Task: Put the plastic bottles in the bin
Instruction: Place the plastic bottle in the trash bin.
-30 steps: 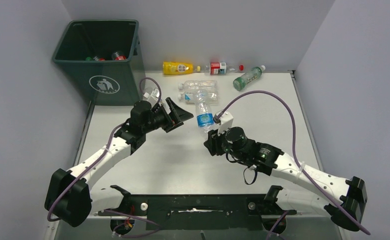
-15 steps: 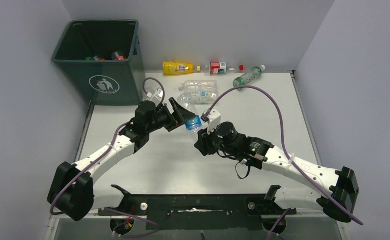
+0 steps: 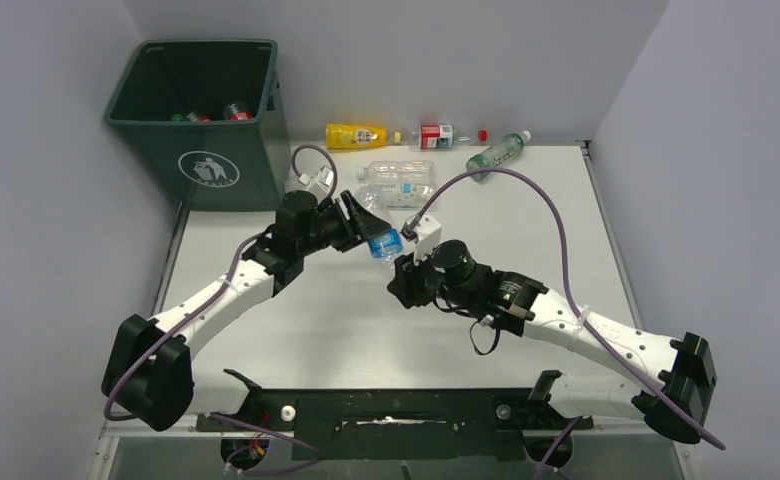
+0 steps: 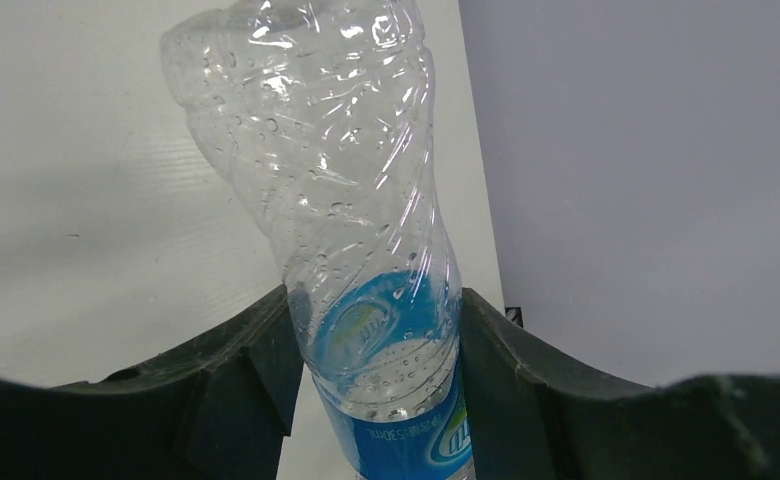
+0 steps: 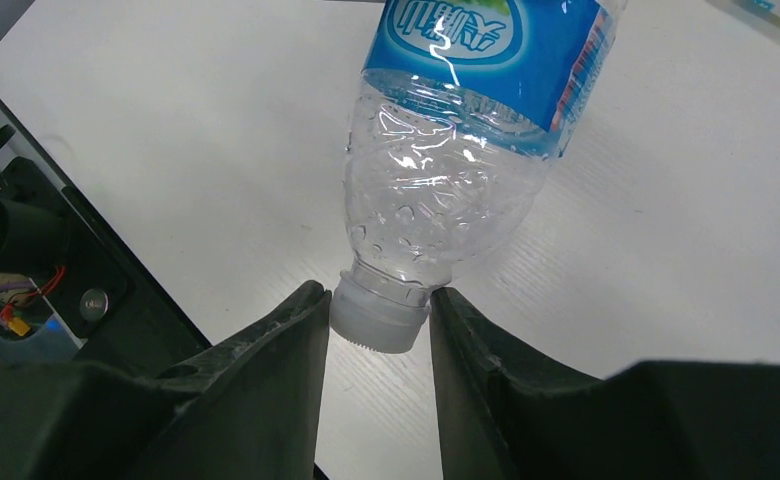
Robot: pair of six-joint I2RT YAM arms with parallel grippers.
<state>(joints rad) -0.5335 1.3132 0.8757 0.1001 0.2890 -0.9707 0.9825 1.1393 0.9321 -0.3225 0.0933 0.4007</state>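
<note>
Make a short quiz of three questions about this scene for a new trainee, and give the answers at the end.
1. True or false: the blue-label bottle lies loose on the table, and no gripper touches it.
2. Which part of that bottle does the right gripper clamp? A) the white cap B) the label C) the base
3. Short answer: among the bottles lying along the far edge, what colour is the one nearest the bin?

Key
1. False. Both grippers hold it; the left gripper is closed on its body at the label.
2. A
3. Yellow: the yellow bottle.
</note>
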